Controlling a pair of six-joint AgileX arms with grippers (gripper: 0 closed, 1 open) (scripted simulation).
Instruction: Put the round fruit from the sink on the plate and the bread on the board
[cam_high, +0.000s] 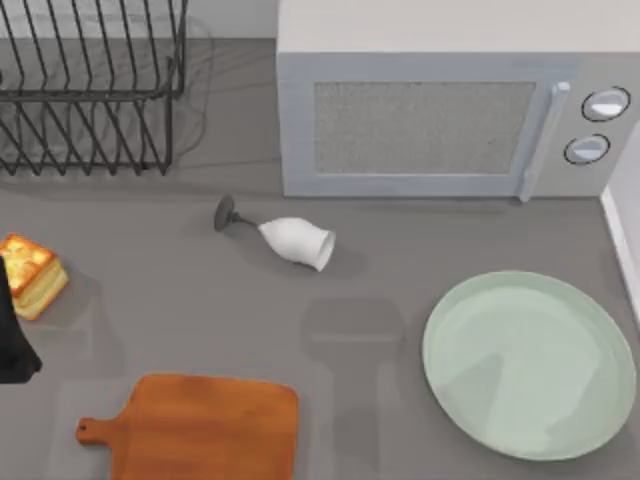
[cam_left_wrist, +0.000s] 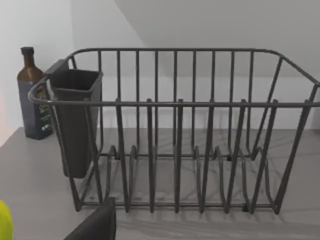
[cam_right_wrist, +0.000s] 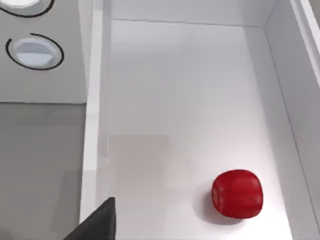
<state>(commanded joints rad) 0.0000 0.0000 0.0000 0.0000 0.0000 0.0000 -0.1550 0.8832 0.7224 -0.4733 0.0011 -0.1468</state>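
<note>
Below the right gripper (cam_right_wrist: 95, 222), of which a single dark fingertip shows, the fruit (cam_right_wrist: 237, 193) lies on the white floor of the sink (cam_right_wrist: 175, 100), a little off to one side of that finger and not touched by it. Whether the right fingers are apart or together I cannot tell. To do this step well, I judge the gripper should centre over the fruit before descending, with its fingers spread wider than the fruit and kept clear of the near sink wall, since the glossy, roundish shape could roll away from a glancing touch.

The left gripper (cam_left_wrist: 97, 225) sits at the table's left edge, close to the bread (cam_high: 32, 274), which rests just beyond it; its finger state I cannot tell either. The board (cam_high: 205, 425) lies near the bread, bare.

Farther out on the grey counter, the plate (cam_high: 528, 362) waits empty on the right, next to the sink's rim. A wine glass (cam_high: 285, 236) lies tipped on its side between bread and plate. Beyond stand a wire rack (cam_left_wrist: 175, 135), a bottle (cam_left_wrist: 32, 95) and a microwave (cam_high: 450, 100).
</note>
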